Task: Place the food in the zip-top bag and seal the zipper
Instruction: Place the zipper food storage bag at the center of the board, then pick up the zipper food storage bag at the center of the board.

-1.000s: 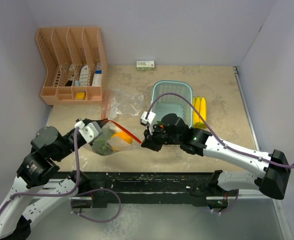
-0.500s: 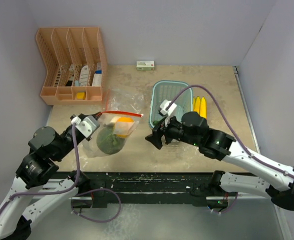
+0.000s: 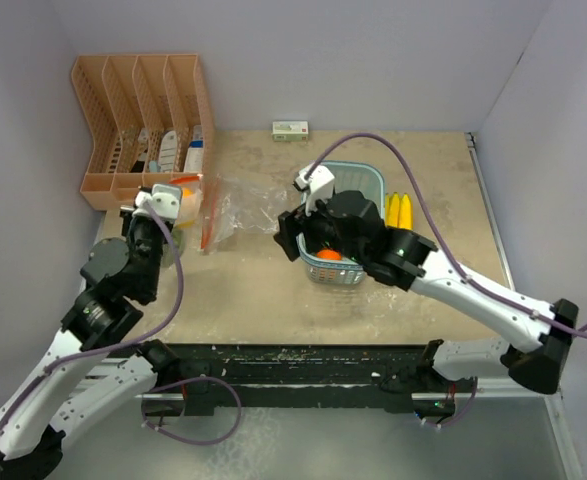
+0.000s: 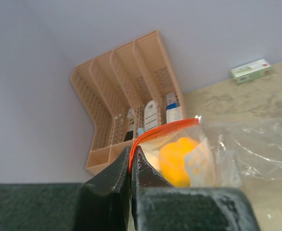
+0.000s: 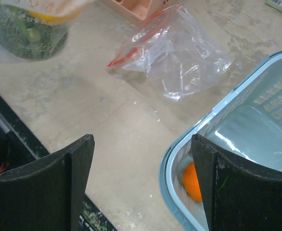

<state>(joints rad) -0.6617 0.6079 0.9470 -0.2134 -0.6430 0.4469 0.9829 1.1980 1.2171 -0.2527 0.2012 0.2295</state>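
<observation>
My left gripper (image 4: pixel 131 162) is shut on the red zipper edge of a clear zip-top bag (image 4: pixel 198 149), held up near the peach organizer. A yellow-orange piece (image 4: pixel 178 159) shows inside it, and the right wrist view shows a green broccoli-like head (image 5: pixel 28 30) in the same bag. From above, that gripper (image 3: pixel 170 212) and bag (image 3: pixel 185 190) are at the left. My right gripper (image 5: pixel 143 178) is open and empty over the near left rim of the light blue basket (image 5: pixel 175 159). A small orange fruit (image 5: pixel 192 180) lies inside the basket (image 3: pixel 330 254). Yellow bananas (image 3: pixel 399 212) lie right of the basket.
A second, empty clear bag with a red zipper (image 5: pixel 179 53) lies flat between the organizer and the basket (image 3: pixel 353 178). The peach organizer (image 3: pixel 138 110) stands at the back left. A small white-green box (image 3: pixel 291 129) sits by the back wall.
My left gripper has carried the bag up and back-left toward the organizer. My right gripper has opened and moved from beside the bag to the basket's left rim.
</observation>
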